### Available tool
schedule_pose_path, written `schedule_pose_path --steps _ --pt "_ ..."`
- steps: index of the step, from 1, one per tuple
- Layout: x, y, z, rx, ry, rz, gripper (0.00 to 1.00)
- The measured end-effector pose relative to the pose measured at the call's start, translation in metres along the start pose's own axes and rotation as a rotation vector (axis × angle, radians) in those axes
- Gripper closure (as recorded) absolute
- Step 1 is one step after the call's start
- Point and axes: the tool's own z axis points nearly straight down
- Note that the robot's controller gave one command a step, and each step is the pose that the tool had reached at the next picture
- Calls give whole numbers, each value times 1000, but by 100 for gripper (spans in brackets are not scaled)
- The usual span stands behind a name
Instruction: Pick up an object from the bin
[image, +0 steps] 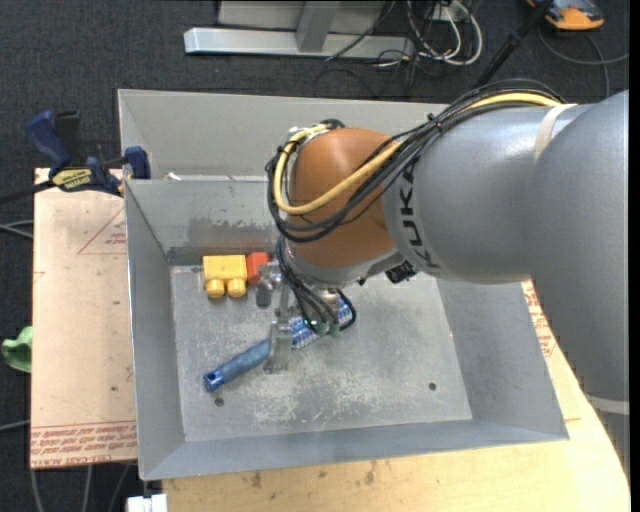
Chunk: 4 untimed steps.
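Observation:
My gripper (279, 350) hangs low in the middle of the bin, under the arm's orange cover. Its tip is right at the upper right end of a blue rod-shaped thing (238, 367) that lies slanted on the bin floor. A small blue and white striped thing (324, 321) sits just right of the gripper, partly hidden by it. I cannot see whether anything is held.
A yellow block with two round studs (224, 275) lies at the back left of the floor, with a small orange piece (257, 264) against its right side. The arm covers the bin's back right part.

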Motion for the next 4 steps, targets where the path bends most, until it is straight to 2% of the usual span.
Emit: schedule_pose_path --steps 1,2,3,4 --pt "-11 -18 95 1 0 -139 0" --pt "-13 -17 91 -1 -7 -139 100" --pt "-27 -40 -34 0 -16 -209 100" --pt "-1 -34 -83 1 -11 -463 100"
